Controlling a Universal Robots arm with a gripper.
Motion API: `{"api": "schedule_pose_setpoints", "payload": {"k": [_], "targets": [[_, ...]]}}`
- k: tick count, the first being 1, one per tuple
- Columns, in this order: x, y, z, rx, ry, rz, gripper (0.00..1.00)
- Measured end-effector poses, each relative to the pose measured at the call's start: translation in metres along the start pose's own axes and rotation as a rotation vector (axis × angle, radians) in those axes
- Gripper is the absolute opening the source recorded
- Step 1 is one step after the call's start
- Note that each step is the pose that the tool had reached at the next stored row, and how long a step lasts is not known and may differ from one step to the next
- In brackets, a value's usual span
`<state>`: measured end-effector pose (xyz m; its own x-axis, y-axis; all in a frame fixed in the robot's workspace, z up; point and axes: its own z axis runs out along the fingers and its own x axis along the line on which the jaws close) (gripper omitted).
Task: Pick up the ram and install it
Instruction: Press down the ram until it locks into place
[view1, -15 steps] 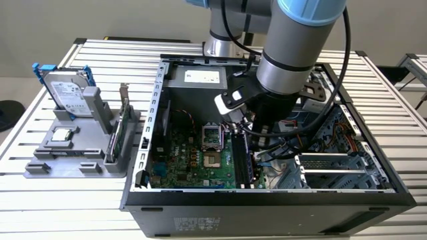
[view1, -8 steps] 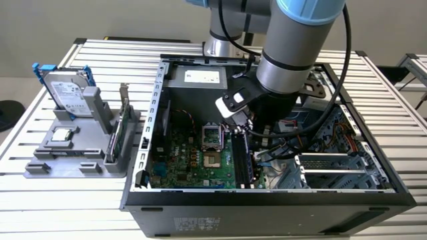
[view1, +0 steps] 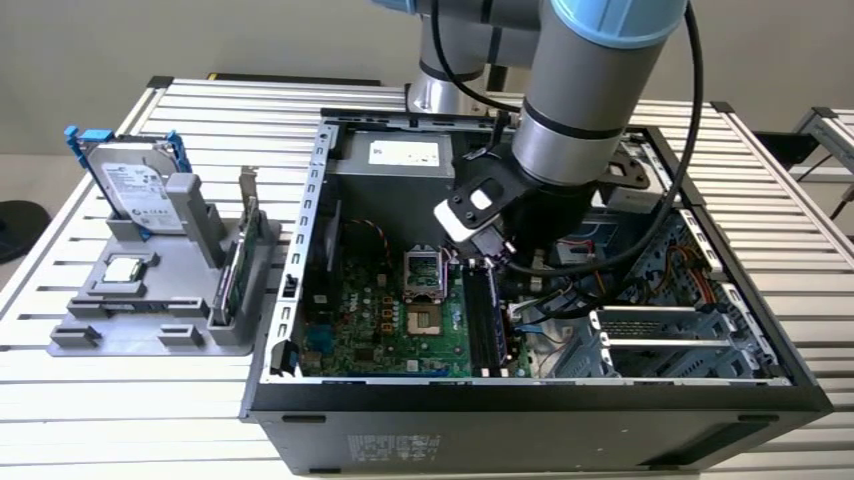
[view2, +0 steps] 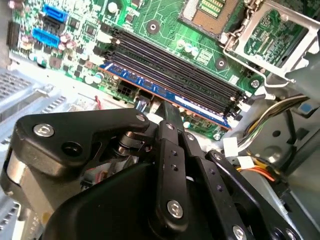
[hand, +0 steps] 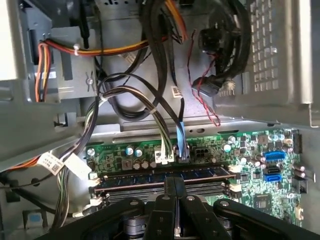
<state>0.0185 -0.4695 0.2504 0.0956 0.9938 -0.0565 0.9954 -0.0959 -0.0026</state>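
The ram (view2: 200, 106) stands on edge in the outermost memory slot of the motherboard (view2: 165, 20), a long dark stick with a bluish face. In the first wrist view the ram (hand: 135, 174) runs in front of the black slots. My gripper (view2: 167, 106) is down inside the computer case (view1: 287, 300), its black fingers (hand: 173, 183) drawn together over the middle of the stick's top edge. In the exterior view the gripper (view1: 491, 262) sits right above the slots beside the open processor socket (view1: 424, 272).
Black, white and orange cable bundles (hand: 160, 120) hang close to the slots. The drive cage (view1: 661, 335) fills the case at the exterior view's right. A grey fixture (view1: 147, 310) outside holds a hard drive (view1: 131, 185), a processor chip (view1: 126, 268) and a green board (view1: 230, 280).
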Motion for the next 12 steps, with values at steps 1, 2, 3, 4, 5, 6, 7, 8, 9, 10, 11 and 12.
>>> {"api": "schedule_pose_setpoints", "payload": {"k": [1, 2, 3, 4, 5, 6, 7, 8, 9, 10, 11, 12], "targets": [[0.0003, 0.0, 0.0, -0.0007, -0.0001, -0.012, 0.0], [0.0005, -0.0001, -0.0001, -0.0013, -0.0002, -0.024, 0.0], [0.0008, -0.0001, -0.0001, -0.002, -0.0002, -0.037, 0.0], [0.0009, -0.0001, -0.0001, -0.0026, -0.0002, -0.047, 0.0], [0.0009, -0.0001, -0.0001, -0.0031, -0.0002, -0.056, 0.0], [0.0011, -0.0001, -0.0001, -0.0037, -0.0001, -0.065, 0.0], [0.0012, -0.0001, -0.0001, -0.0041, -0.0002, -0.074, 0.0], [0.0012, -0.0001, -0.0001, -0.0047, -0.0002, -0.083, 0.0], [0.0012, -0.0001, -0.0001, -0.0048, -0.0002, -0.087, 0.0], [0.0012, -0.0001, -0.0001, -0.0048, -0.0002, -0.087, 0.0], [0.0012, -0.0001, -0.0001, -0.0048, -0.0002, -0.087, 0.0], [0.0012, -0.0001, -0.0001, -0.0048, -0.0002, -0.087, 0.0]]}}
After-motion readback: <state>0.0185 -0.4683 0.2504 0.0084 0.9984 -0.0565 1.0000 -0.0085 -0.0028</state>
